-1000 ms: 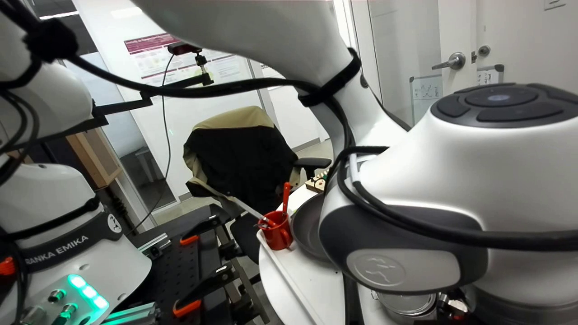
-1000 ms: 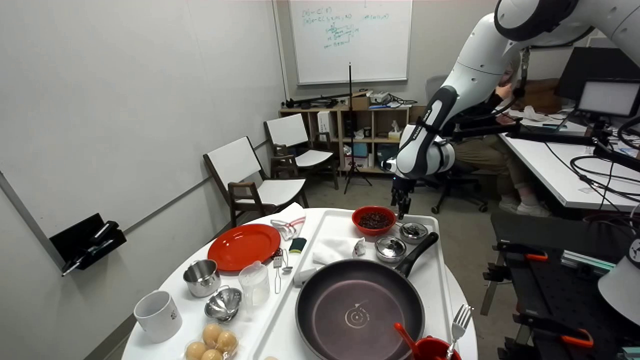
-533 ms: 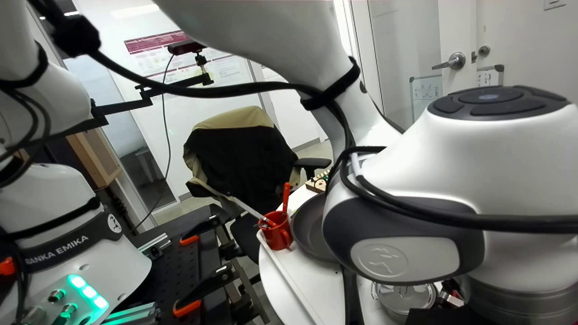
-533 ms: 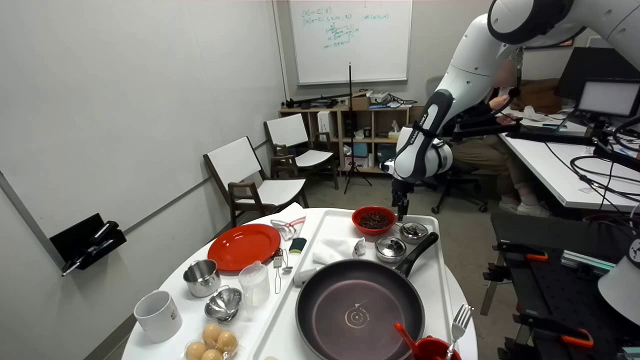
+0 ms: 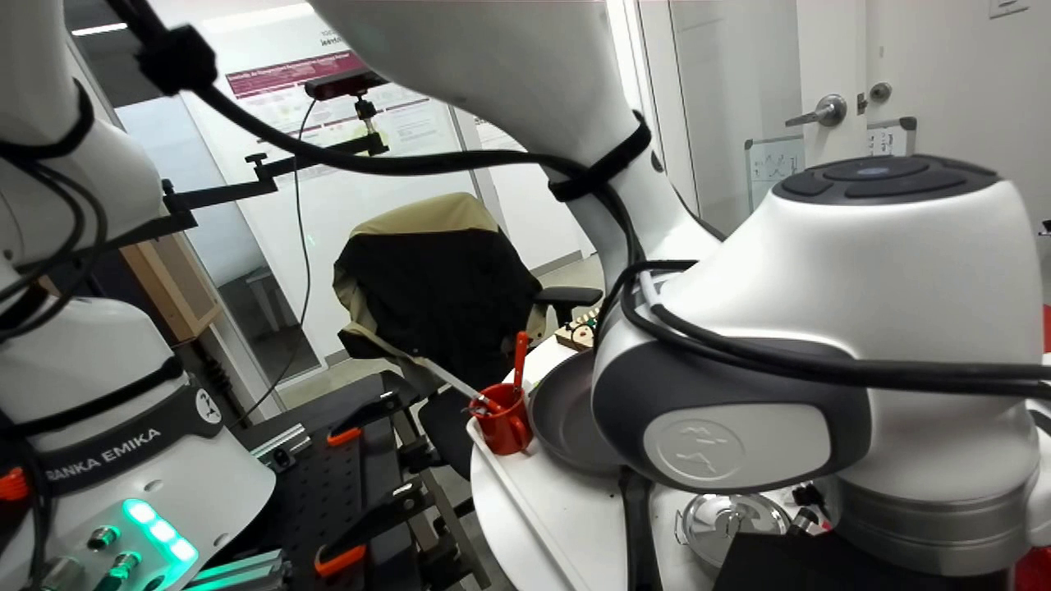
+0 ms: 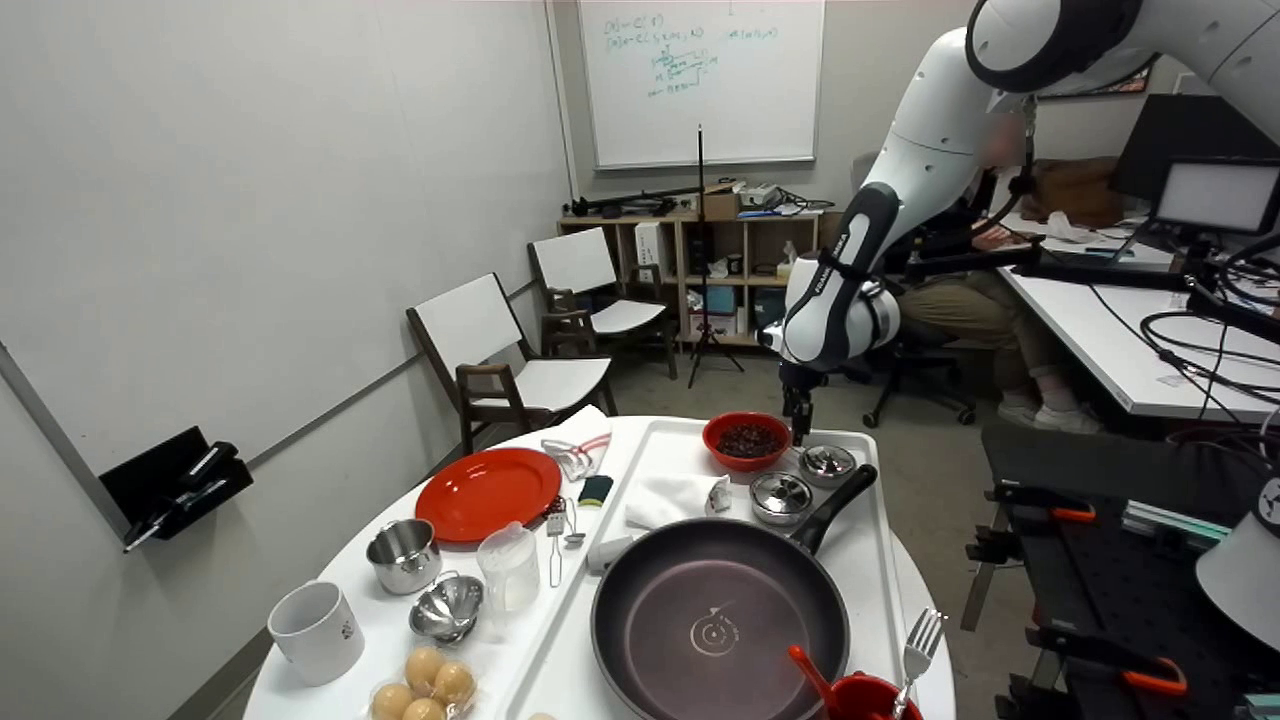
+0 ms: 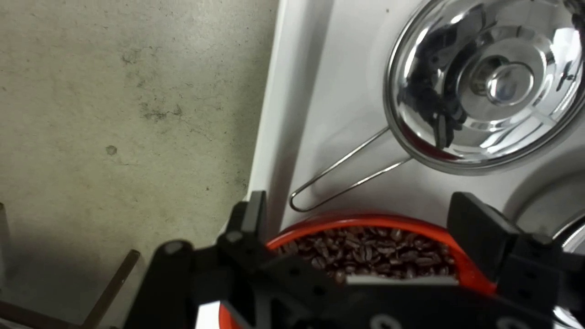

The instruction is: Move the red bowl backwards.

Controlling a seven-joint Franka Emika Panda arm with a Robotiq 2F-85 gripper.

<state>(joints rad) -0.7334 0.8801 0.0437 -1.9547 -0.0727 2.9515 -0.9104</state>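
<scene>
The red bowl [image 6: 745, 464], filled with dark coffee beans, stands at the far end of the white tray [image 6: 888, 560] in an exterior view. My gripper [image 6: 798, 438] points down at the bowl's right side there. In the wrist view my gripper [image 7: 358, 201] is wide open, with one finger at each side of the red bowl [image 7: 365, 221]. The right finger overlaps the bowl's rim; I cannot tell if it touches. The left finger is just outside the rim, over the tray's edge. The gripper's body hides much of the bowl. In an exterior view the arm hides most of that area.
A lidded metal dish [image 7: 509, 87] has its wire handle close to the bowl. Another metal dish [image 6: 781, 497] stands nearer the black frying pan [image 6: 720, 610]. A white cloth [image 6: 665, 498] lies on the tray. A red plate [image 6: 488, 493] lies left, off the tray.
My gripper has come slightly left and down, closer to the bowl, in an exterior view. The arm has shifted, uncovering more of a metal lid. The bowl has barely moved, if at all.
</scene>
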